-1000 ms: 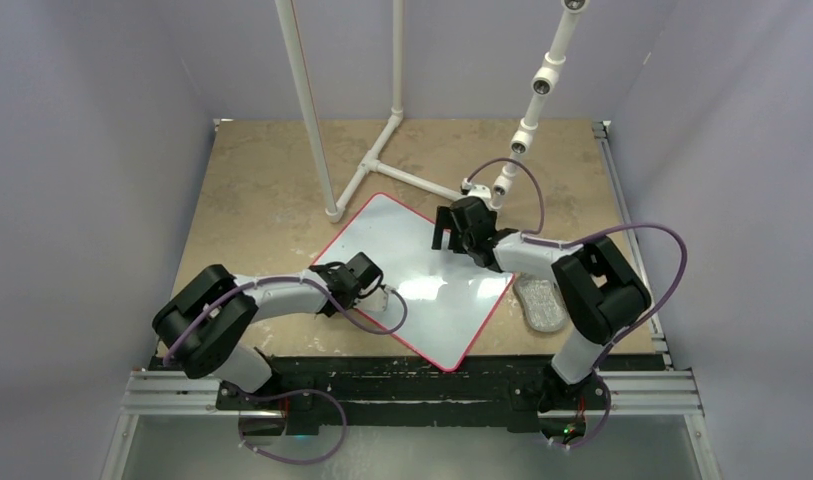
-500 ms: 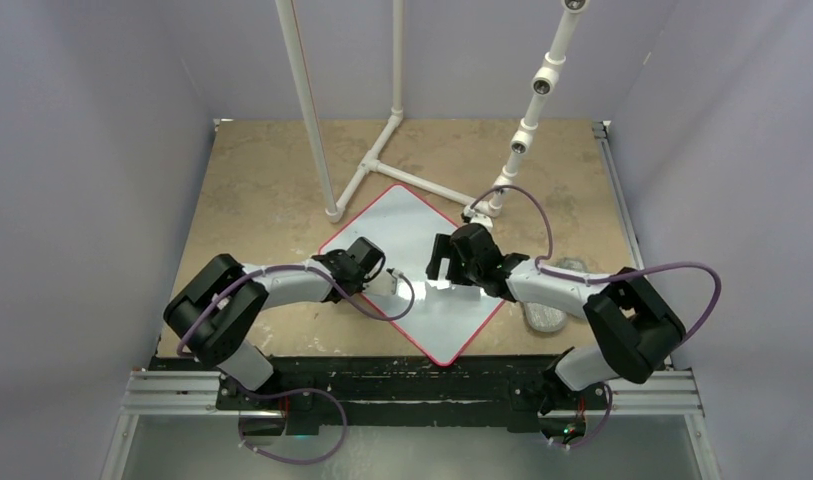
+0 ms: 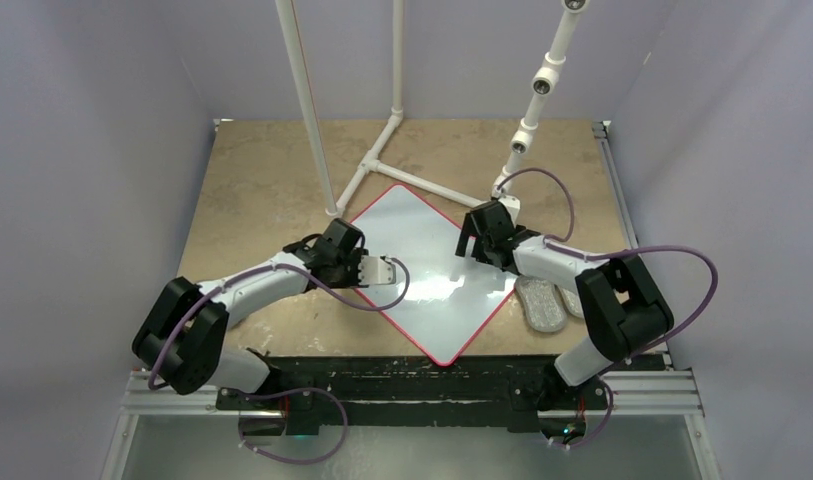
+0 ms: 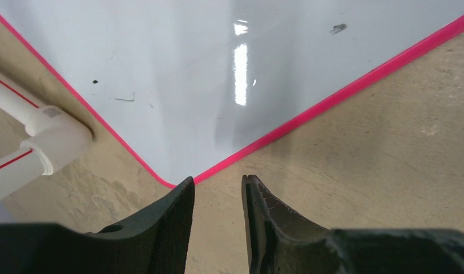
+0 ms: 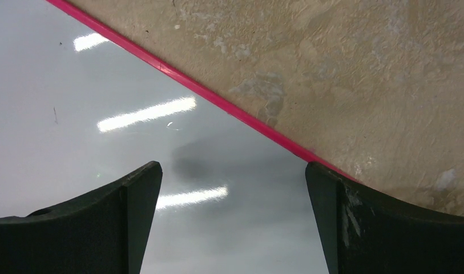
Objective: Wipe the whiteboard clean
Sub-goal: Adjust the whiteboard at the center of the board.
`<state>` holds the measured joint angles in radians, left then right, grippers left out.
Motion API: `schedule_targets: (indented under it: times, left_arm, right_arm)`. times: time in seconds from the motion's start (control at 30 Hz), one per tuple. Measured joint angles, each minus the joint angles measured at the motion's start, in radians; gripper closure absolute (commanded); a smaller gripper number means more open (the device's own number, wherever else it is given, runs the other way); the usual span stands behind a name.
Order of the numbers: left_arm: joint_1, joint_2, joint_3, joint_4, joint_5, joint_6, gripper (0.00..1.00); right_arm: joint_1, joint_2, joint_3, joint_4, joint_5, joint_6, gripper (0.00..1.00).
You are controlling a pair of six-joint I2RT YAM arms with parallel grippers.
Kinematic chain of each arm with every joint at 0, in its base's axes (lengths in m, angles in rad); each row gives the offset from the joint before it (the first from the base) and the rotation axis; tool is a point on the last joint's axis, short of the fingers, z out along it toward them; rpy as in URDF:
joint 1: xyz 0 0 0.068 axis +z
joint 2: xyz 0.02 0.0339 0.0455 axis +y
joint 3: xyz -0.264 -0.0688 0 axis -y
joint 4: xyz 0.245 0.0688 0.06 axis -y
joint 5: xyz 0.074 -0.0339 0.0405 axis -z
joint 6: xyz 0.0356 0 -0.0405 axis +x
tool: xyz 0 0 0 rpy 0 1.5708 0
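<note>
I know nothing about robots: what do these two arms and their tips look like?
The left arm and the right arm match: smooth white tubes between chunky black joint housings, each trailing a looping thin purple cable. The left end effector and the right end effector each have two curved matte black fingers; the left's inner face is finely textured, the right's shows pale scuffs.
</note>
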<state>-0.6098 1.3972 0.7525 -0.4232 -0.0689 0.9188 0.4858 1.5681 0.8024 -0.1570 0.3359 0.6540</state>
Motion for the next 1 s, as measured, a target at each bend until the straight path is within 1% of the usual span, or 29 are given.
schedule_targets:
  times: [0.3, 0.4, 0.7, 0.83, 1.0]
  left_arm:
    - [0.0, 0.048, -0.011, -0.001, 0.035, -0.021, 0.65]
    - [0.0, 0.06, -0.027, 0.011, 0.031, -0.02, 0.65]
    - [0.001, 0.08, -0.028, 0.048, 0.004, -0.019, 0.68]
    - [0.001, 0.111, -0.013, 0.085, -0.026, -0.018, 0.69]
    - [0.002, 0.152, 0.011, 0.108, -0.076, -0.017, 0.7]
  right_arm:
    - [-0.015, 0.01, 0.0, 0.03, 0.013, -0.072, 0.01]
    - [-0.034, 0.029, 0.0, 0.06, 0.016, -0.087, 0.02]
    - [-0.034, 0.07, 0.013, 0.108, 0.006, -0.089, 0.03]
    - [-0.014, 0.076, 0.004, 0.162, -0.009, -0.063, 0.03]
    - [0.027, 0.048, -0.079, 0.292, -0.006, -0.018, 0.04]
